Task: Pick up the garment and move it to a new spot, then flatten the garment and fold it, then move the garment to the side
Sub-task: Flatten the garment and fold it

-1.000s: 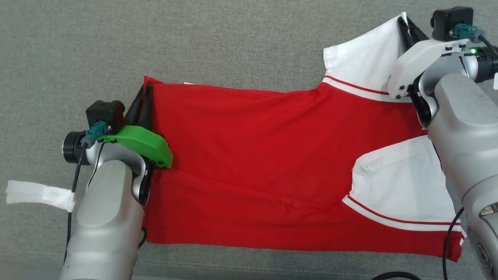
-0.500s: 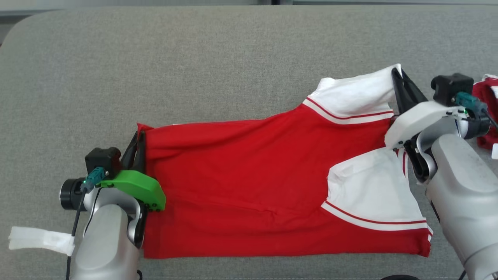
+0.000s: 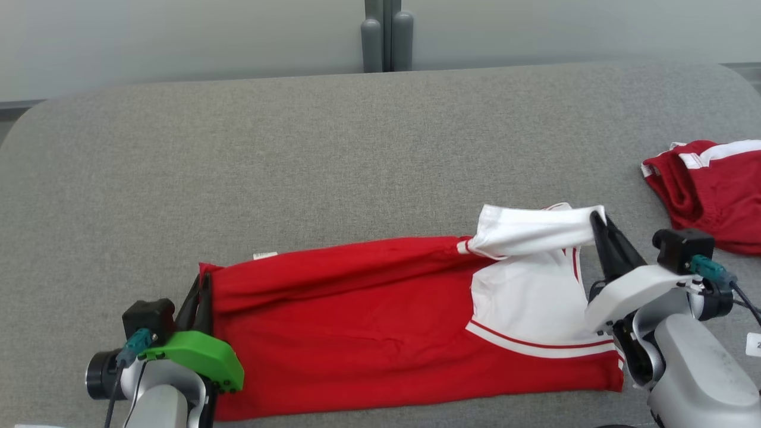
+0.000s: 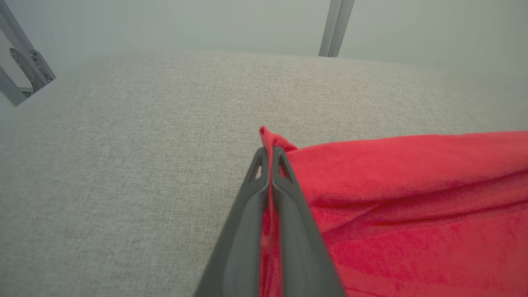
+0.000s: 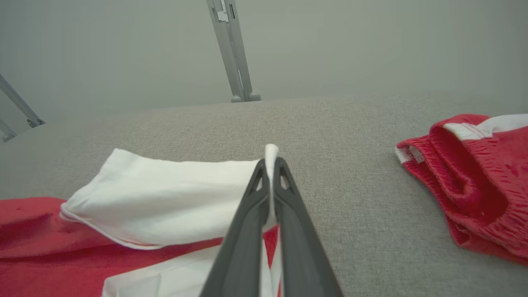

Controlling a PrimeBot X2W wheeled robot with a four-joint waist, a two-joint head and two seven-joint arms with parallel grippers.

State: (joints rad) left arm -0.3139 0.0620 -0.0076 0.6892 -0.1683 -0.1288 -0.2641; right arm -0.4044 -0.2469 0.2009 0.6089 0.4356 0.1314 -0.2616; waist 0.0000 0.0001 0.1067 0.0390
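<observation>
The garment (image 3: pixel 368 333) is a red shirt with white sleeves, lying lengthwise near the front of the grey surface. My left gripper (image 3: pixel 201 284) is shut on its red hem corner (image 4: pixel 270 138) at the left end, with the cloth pinched between the dark fingers (image 4: pixel 247 206). At the right end my right gripper (image 3: pixel 597 219) is shut on the edge of the white sleeve (image 5: pixel 165 198), which is lifted and folded over toward me. The lower white sleeve (image 3: pixel 523 309) lies flat on the red body.
A second red and white garment (image 3: pixel 707 190) lies crumpled at the right edge, also seen in the right wrist view as a bunched red piece (image 5: pixel 474 181). The grey padded surface (image 3: pixel 297 166) stretches behind. A pale wall with a grey post (image 3: pixel 386 35) stands beyond.
The head camera has tilted up, bringing the wall and the second garment into view. Both grippers have drawn the far edge of the garment toward the near edge, narrowing it into a fold.
</observation>
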